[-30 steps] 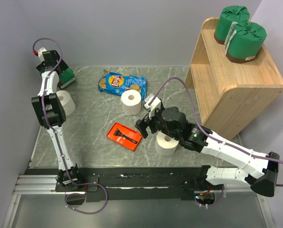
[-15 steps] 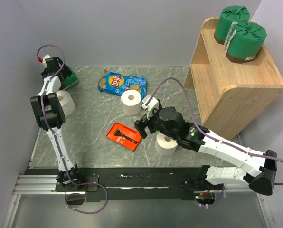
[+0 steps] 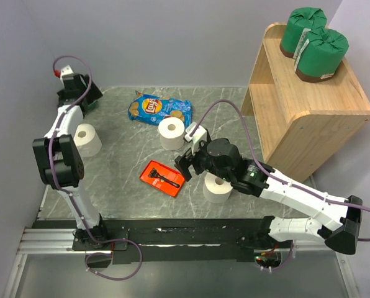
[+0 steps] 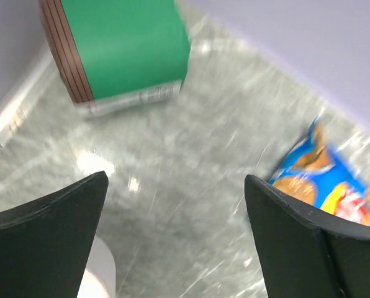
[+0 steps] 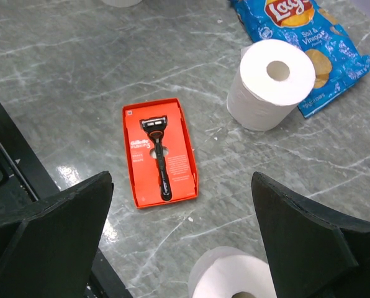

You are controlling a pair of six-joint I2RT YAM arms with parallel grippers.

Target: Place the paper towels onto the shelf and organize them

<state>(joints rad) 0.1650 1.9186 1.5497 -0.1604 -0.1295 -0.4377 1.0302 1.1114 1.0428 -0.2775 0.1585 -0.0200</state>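
Now your left arm (image 3: pixel 64 121) stretches into the upper left corner, the left tool (image 4: pixel 175 186) spread, facing the green-wrapped roll (image 4: pixel 126 49) on the worktop (image 4: pixel 191 155); your right tool (image 5: pixel 182 186), also spread, hovers mid-frame by the razor tray (image 5: pixel 184 167).

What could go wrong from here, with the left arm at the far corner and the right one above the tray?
1. The green roll lies close to the wall. The open left gripper may shove it into the corner instead of gripping it.
2. The open right gripper hangs above the red tray, with the near white roll right beside it. If it descends, it may catch the tray or knock that roll away.
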